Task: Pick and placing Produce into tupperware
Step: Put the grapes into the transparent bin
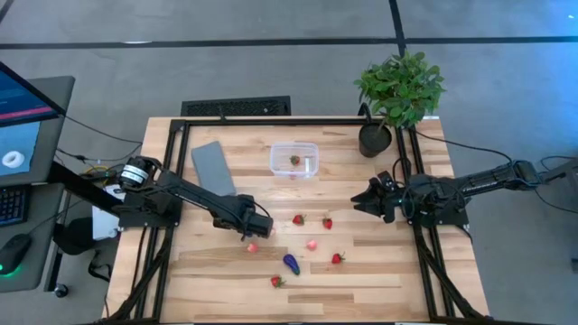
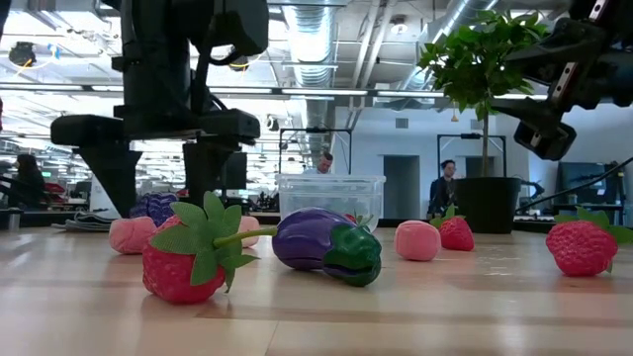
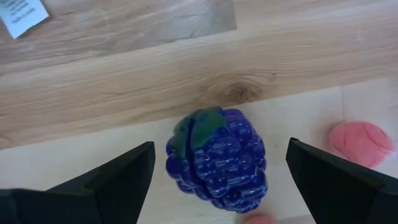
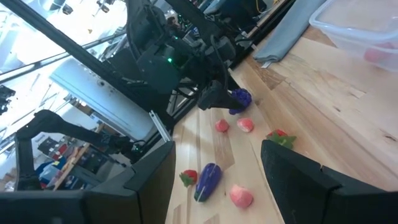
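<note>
Purple berry-like produce piece [image 3: 216,160] lies on its side, green cap toward table's far edge, between wide-open, empty left gripper [image 3: 217,186] fingers.

The table [image 1: 388,271] is light wood with visible grain and 1 dark knot, in a smooth matt finish. The tupperware [image 1: 294,160] is clear, thin plastic with a slight shine. The folded cloth looks matt grey. The purple grape piece [image 3: 217,160] is glossy, bumpy plastic with a green top. The eggplant [image 2: 324,244] is smooth and shiny. The strawberries [image 2: 184,265] have a dull, finely dimpled red skin and soft-looking green leaves. The pink pieces [image 2: 417,240] look matt. The left gripper [image 3: 217,186] has matt black fingers. The frame [image 1: 271,120] around the table is black metal.
</note>
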### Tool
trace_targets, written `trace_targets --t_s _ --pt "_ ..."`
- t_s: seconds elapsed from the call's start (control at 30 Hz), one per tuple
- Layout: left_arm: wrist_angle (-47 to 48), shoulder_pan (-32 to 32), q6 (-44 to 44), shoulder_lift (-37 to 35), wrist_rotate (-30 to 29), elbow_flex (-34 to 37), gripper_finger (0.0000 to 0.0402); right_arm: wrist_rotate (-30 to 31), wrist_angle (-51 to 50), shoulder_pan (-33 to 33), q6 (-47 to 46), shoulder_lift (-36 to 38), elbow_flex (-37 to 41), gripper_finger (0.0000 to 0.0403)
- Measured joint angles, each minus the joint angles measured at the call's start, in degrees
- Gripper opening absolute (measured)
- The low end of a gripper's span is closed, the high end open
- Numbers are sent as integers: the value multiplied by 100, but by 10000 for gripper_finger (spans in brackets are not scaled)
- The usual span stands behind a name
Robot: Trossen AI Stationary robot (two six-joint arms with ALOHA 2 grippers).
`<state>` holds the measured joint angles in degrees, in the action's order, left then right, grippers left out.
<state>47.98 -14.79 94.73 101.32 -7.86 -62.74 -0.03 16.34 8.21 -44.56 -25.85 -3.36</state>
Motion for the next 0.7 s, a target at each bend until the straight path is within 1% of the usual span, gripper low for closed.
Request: trace_targets --t_s 0.17,0.27,0.37,0.5,0.7 --pt "-118 4 8 0 11 118 350 2 -97 0 2 -2 0 260" --pt "-487 4 17 0 176 321 350 2 -97 0 4 -2 0 260" --pt "-729 -4 121 4 136 409 350 2 -97 0 4 -2 0 260" --pt "-736 -6 160 4 6 409 350 2 -97 0 4 -1 0 260" --pt "-725 2 143 4 -22 409 350 4 -116 -10 14 -2 0 260"
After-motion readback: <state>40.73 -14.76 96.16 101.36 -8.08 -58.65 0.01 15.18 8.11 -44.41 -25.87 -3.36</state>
